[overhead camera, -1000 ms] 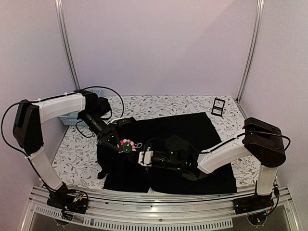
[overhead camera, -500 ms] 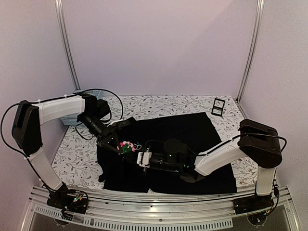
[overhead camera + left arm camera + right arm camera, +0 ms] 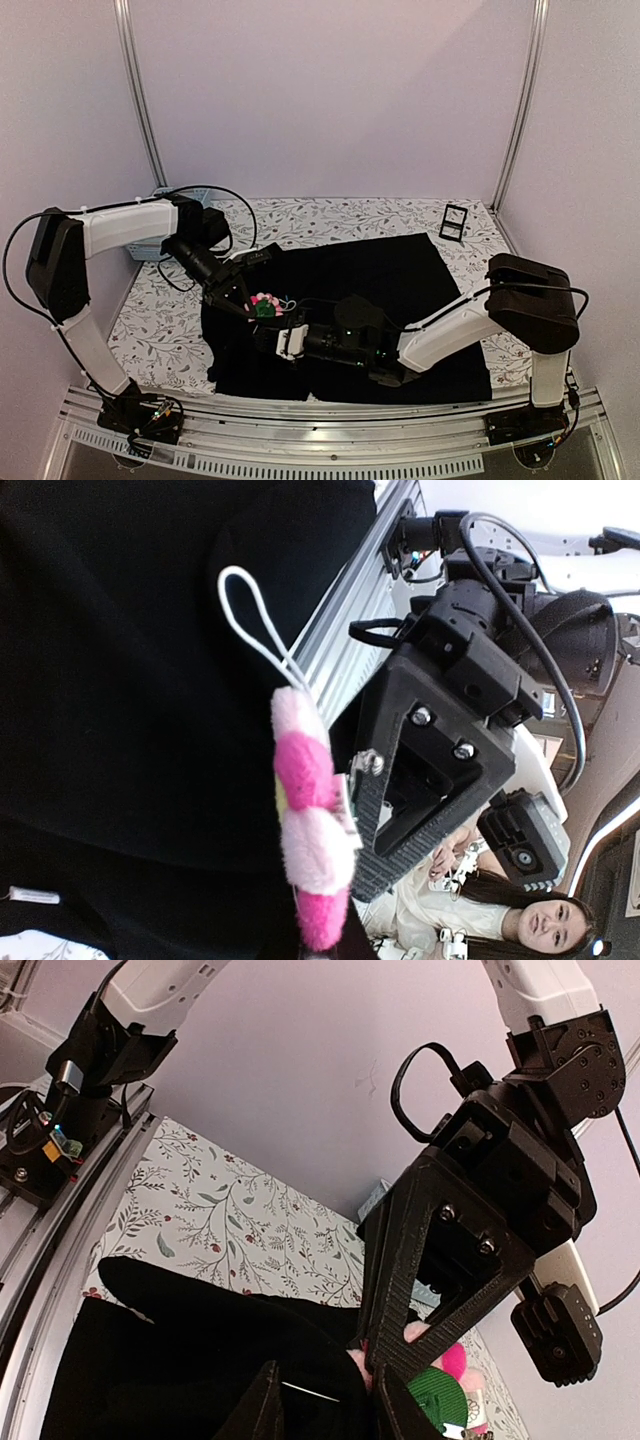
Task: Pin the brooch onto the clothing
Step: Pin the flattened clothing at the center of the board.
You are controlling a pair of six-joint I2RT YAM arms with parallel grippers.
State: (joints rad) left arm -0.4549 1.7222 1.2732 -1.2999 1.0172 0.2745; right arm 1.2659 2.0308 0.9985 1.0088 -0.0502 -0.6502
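The clothing (image 3: 400, 270) is a black shirt spread over the table. My left gripper (image 3: 243, 300) hovers above the shirt's left part, shut on the brooch (image 3: 265, 303), a pink plush flower with a green centre. In the left wrist view the brooch (image 3: 305, 815) hangs edge-on with a white loop above it. My right gripper (image 3: 280, 342) hovers above the shirt just below the brooch. In the right wrist view its jaws (image 3: 330, 1415) stand apart with a hump of the black clothing (image 3: 180, 1360) and a thin metal pin between them. The brooch (image 3: 445, 1385) sits just right of them.
A small black stand (image 3: 453, 221) is at the back right of the floral tablecloth (image 3: 330, 215). A light-blue basket (image 3: 148, 246) sits at the back left behind the left arm. A metal rail (image 3: 350, 415) runs along the near edge, with upright posts at both sides.
My right gripper has moved left above the shirt toward the brooch, and its jaws have parted. The left gripper with the brooch has barely moved.
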